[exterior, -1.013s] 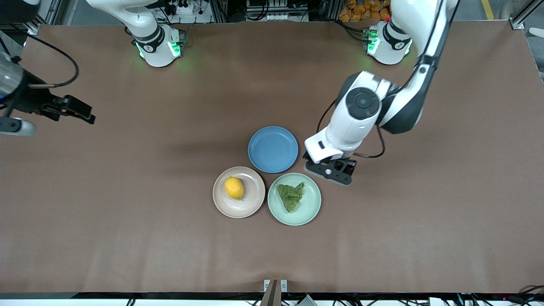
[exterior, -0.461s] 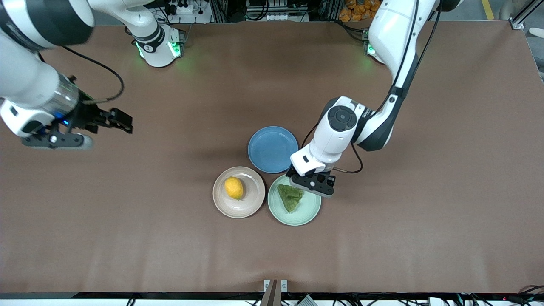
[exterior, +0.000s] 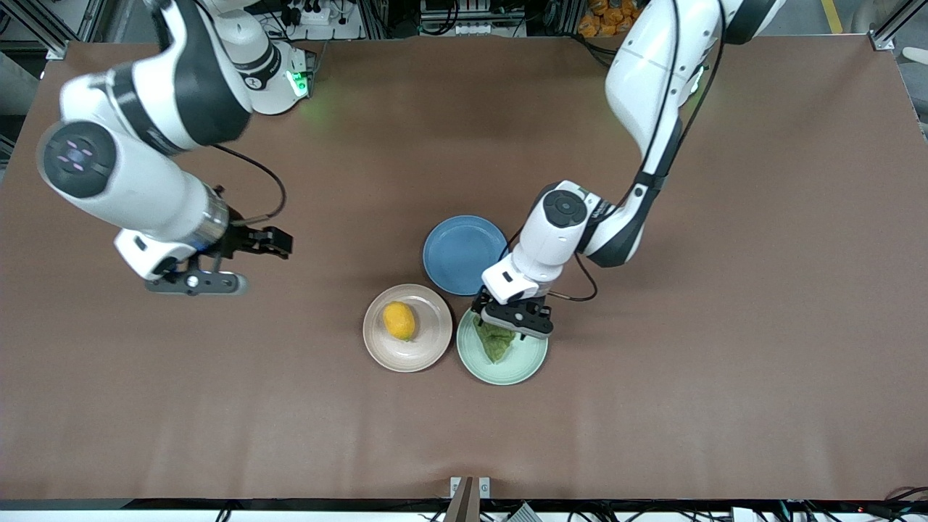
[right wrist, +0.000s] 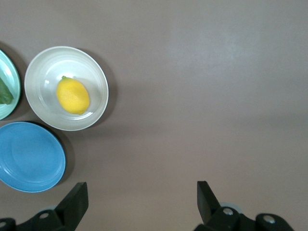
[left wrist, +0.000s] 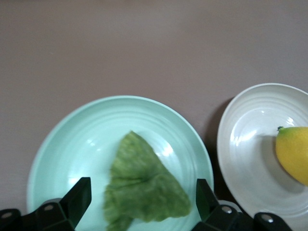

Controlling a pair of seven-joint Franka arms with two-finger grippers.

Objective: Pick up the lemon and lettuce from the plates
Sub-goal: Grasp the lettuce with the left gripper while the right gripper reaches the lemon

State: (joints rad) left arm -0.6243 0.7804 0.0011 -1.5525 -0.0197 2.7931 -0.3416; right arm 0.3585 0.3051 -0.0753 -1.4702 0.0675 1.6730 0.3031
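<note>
left end effector (exterior: 512, 319) hangs over the mint green plate (exterior: 525, 362), its fingers (left wrist: 77, 197) spread wide either side of the one lettuce (exterior: 496, 344) leaf lying there. right end effector (exterior: 254, 250), fingers also spread, hangs over bare brown worktop (exterior: 725, 362). we count three plates; one lemon (exterior: 399, 320) rests on the beige-pink plate (exterior: 428, 351), the blue plate (exterior: 457, 254) carries nothing. we see no readable writing.
</note>
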